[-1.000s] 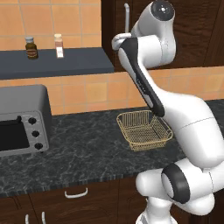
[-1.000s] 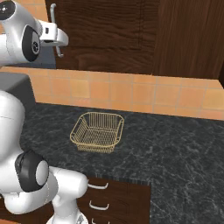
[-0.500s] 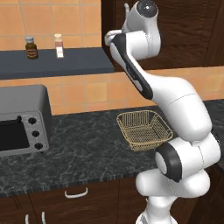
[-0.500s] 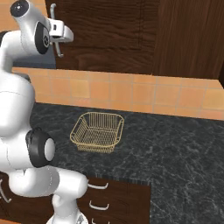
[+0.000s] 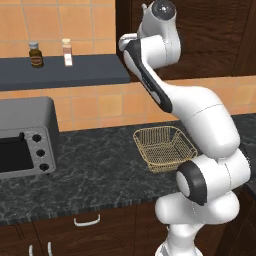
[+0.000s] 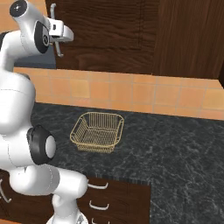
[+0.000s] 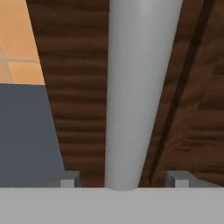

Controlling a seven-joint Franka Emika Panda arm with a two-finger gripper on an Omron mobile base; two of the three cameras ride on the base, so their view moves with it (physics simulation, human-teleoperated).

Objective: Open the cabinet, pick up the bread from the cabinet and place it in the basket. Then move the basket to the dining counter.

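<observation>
reaching for the cabinet (image 6: 131, 30) handle (image 7: 138, 87), the gripper (image 7: 122, 181) straddles the bar, jaws open, gripping nothing. likely next: close, pull the door. basket (image 5: 162, 147) waits on the surface (image 5: 90, 170).

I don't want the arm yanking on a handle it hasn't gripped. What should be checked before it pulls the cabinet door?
1. Handle lies between the fingertips: ok, bar runs down the middle of the hand view.
2. Gripper shut on the handle: not ok, gaps show on both sides.
3. Cabinet door closed: ok.
4. Basket ready on the worktop, empty: ok.
5. Bread position inside the cabinet: cannot tell.
</observation>
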